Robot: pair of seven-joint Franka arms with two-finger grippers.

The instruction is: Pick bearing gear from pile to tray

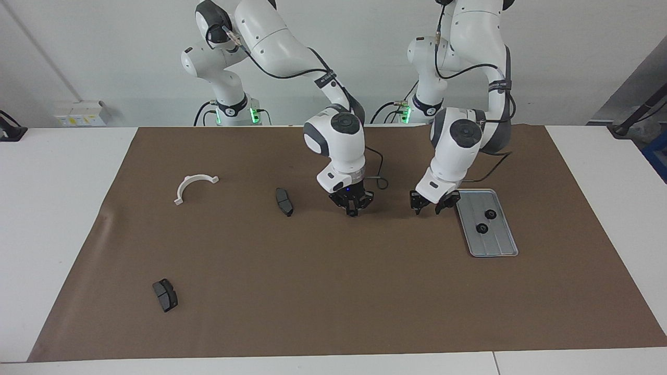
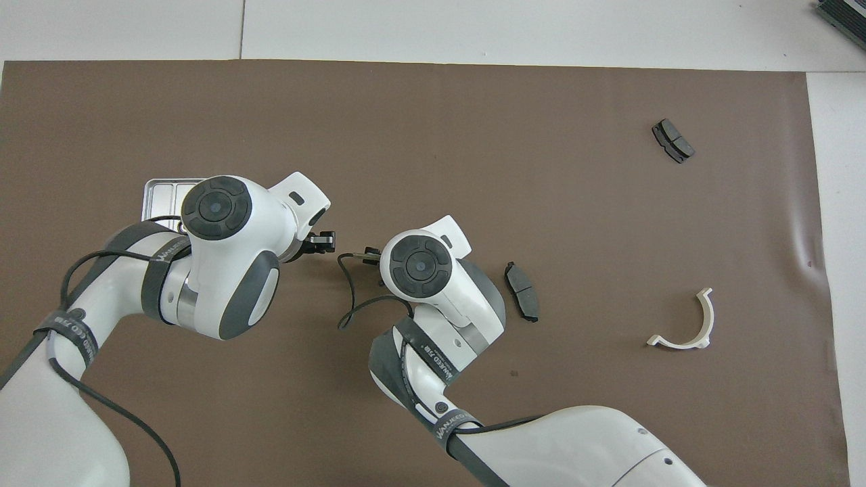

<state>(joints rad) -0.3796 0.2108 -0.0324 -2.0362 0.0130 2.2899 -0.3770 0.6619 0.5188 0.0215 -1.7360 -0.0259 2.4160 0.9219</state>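
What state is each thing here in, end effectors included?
Tray: flat on the mat, two gears in it.
Gear nearer the robots: lying in the tray.
Other gear: lying in the tray.
Left end effector: open, empty, over the mat beside the tray.
Right end effector: over the mat's middle.
Pad nearer the robots: lying on the mat.
Farther pad: lying on the mat.
White bracket: flat on the mat.

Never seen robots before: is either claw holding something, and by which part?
The left gripper is open and empty. Whether the right gripper holds some small part cannot be told.
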